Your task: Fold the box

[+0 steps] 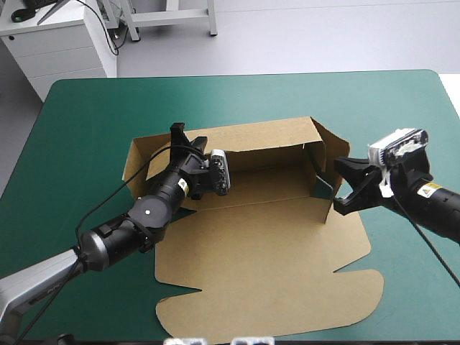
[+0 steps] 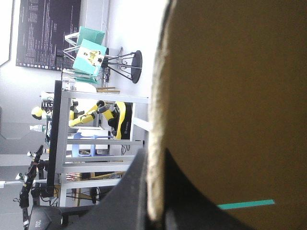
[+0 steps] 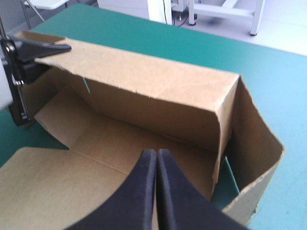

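Note:
The brown box (image 1: pixel 266 251) lies mid-table with its lid flat toward the near edge. Its back wall (image 1: pixel 251 140) stands upright, and the right end flap (image 1: pixel 327 147) is raised and angled outward. My left gripper (image 1: pixel 180 138) is shut on the top edge of the back wall at its left end. In the left wrist view the board edge (image 2: pixel 154 134) runs between the fingers of my left gripper (image 2: pixel 156 211). My right gripper (image 1: pixel 339 188) is shut at the box's right end, pointing in over the floor (image 3: pixel 120 143). In the right wrist view, my right gripper (image 3: pixel 156 152) holds nothing.
The teal-green cover (image 1: pixel 86 115) shows on every side of the box. The lid's curved front edge (image 1: pixel 287 323) reaches close to the table's near edge. A white cabinet (image 1: pixel 57 43) stands beyond the far left corner.

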### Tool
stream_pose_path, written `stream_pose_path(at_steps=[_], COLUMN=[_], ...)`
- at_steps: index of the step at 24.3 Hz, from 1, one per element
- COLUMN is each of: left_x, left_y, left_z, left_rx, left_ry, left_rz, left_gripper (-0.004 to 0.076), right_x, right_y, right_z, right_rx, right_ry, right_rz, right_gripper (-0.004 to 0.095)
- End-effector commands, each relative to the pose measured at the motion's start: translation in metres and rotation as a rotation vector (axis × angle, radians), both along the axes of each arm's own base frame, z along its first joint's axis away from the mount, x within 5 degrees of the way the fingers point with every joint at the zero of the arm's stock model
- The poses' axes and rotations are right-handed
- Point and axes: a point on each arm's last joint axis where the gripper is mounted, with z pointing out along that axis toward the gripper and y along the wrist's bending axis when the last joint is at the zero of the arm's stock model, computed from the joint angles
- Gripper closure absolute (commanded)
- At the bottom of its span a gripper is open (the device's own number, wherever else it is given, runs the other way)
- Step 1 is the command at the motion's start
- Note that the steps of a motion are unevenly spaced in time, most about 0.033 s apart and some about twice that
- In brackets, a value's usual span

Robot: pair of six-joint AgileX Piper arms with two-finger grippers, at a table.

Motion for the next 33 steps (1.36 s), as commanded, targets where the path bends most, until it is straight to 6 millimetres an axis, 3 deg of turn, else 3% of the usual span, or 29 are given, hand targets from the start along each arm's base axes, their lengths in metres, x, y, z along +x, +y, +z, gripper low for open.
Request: stream_pose_path(at_steps=[1, 10, 17, 21, 24, 28, 33], left_x=[-0.003, -0.005, -0.004, -0.004, -0.004, -0.004, -0.004], left_y=[0.003, -0.001, 0.0, 0.0, 0.0, 0.0, 0.0], left_z=[0.023, 0.022, 0.022, 0.022, 0.022, 0.022, 0.022], left_rx=[0.009, 0.001, 0.013, 0.014, 0.013, 0.011, 0.011], left_ry=[-0.111, -0.09, -0.095, -0.097, -0.095, -0.094, -0.094], left_rz=[-0.017, -0.062, -0.058, -0.057, -0.057, -0.056, -0.056], left_gripper=[0.0731, 0.0731, 0.0731, 0.0731, 0.0731, 0.0731, 0.0731], right_x=[-0.005, 0.027, 0.105, 0.162, 0.181, 0.21, 0.217], right_y=[-0.004, -0.011, -0.012, -0.008, -0.007, -0.004, -0.002], right_z=[0.038, 0.085, 0.088, 0.058, 0.037, -0.005, -0.028], right_rx=[0.046, 0.019, -0.03, -0.022, -0.022, -0.05, -0.078], right_ry=[-0.106, -0.109, 0.054, 0.216, 0.291, 0.448, 0.562], right_rz=[-0.055, -0.166, -0.224, -0.225, -0.23, -0.217, -0.191], right_gripper=[0.0912, 0.0912, 0.0912, 0.0912, 0.0912, 0.0912, 0.0912])
